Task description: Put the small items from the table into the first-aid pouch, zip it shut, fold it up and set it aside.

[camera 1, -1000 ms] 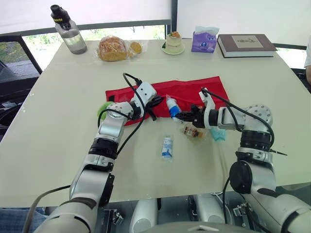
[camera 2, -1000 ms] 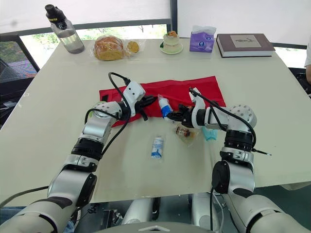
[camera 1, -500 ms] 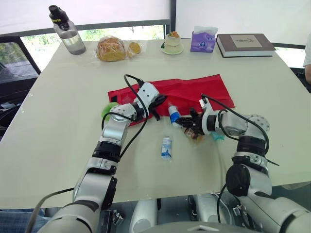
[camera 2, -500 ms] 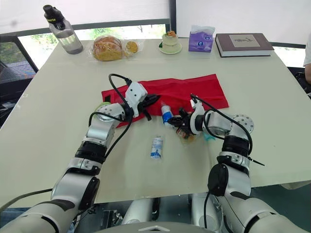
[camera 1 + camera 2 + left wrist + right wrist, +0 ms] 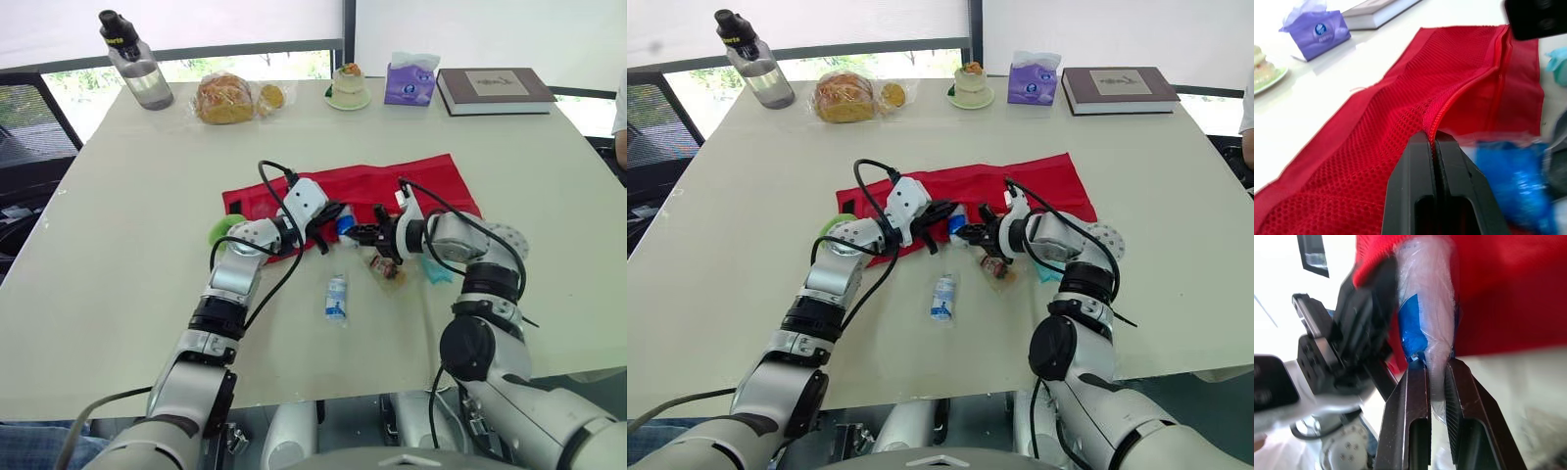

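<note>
Jaws of right gripper (image 5: 1436,371) clamped on blue packet (image 5: 1425,308) at red pouch (image 5: 1498,293) mouth, left gripper (image 5: 1433,139) pinching its zipper edge

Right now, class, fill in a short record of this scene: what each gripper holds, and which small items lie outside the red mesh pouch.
Left gripper: shut on the red mesh pouch, at its zip edge
Right gripper: shut on the blue-and-white wrapped packet, at the pouch's near edge
Outside pouch: white-and-blue sachet; brown wrapped item; teal item
</note>
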